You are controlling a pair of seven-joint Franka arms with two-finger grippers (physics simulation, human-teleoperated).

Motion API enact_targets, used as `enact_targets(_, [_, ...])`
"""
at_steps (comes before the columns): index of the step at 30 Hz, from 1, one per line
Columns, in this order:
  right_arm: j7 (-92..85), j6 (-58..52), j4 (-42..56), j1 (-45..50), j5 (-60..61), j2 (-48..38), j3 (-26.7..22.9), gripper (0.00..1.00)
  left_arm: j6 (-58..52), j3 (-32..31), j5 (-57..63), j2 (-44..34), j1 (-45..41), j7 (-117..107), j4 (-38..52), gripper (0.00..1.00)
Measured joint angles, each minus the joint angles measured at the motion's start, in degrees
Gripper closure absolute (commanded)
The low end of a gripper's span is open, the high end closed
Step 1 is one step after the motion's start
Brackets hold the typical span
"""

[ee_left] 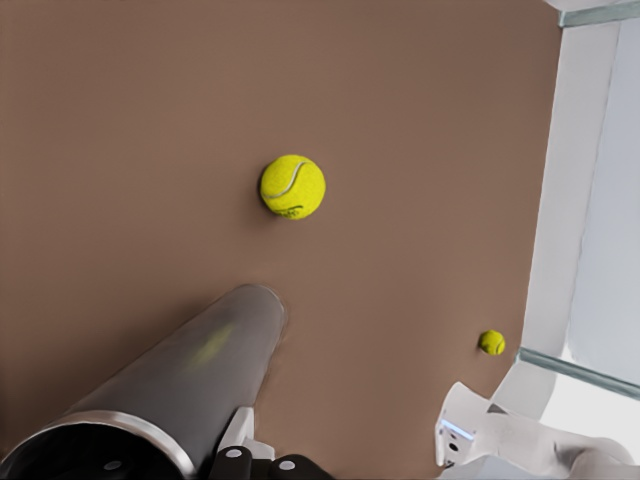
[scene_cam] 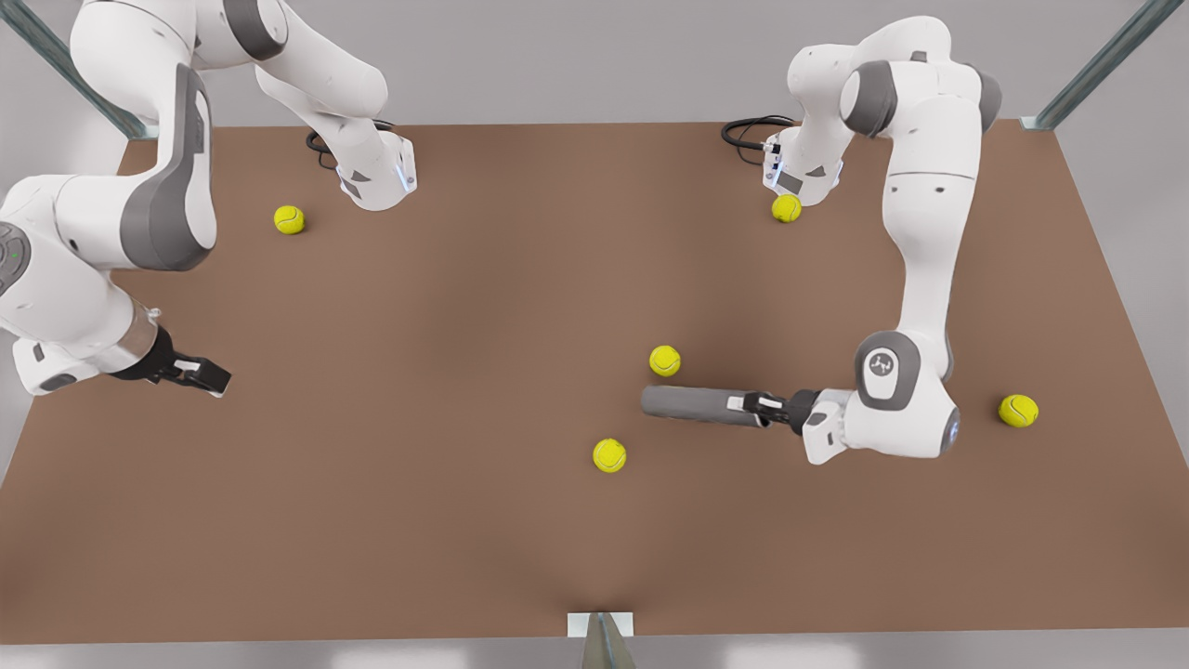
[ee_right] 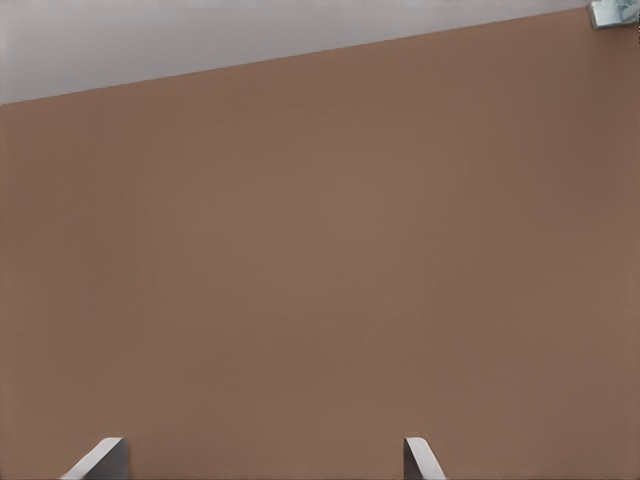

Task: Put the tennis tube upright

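Readable text: none — no words, brand names or numbers can be made out on anything.
Joint cap of the arm [scene_cam: 880, 364] on the front view's right: a small pale emblem — a mark, not letters.
Tennis balls [scene_cam: 665, 360]: curved seam lines, no print legible.
Tennis tube [scene_cam: 692, 405]: plain grey, no label.

Tennis tube [ee_left: 175, 385] cut off by the left wrist view's edge at its hollow end; near end in front view hidden by left gripper [scene_cam: 754, 406].
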Motion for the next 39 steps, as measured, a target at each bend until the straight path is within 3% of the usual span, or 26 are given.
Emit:
enact_targets(21, [-0.7, 0.8, -0.2, 1.0, 0.6, 0.8, 0.2, 0.00, 0.2, -0.2, 29.5, -8.3, 0.9, -3.9, 0.0, 0.79])
enact_targets(28, [0.1, 4.7, 0.0, -5.3, 0.8, 1.3, 0.0, 0.00, 0.2, -0.5, 40.6, -9.6, 0.7, -8.9, 0.0, 0.79])
enact_targets(39, [-4.9, 2.8, -0.1, -3.0, 0.7, 1.2, 0.4, 0.00, 0.8, -0.5, 46.6, -9.0, 0.0, -13.5, 0.0, 0.79])
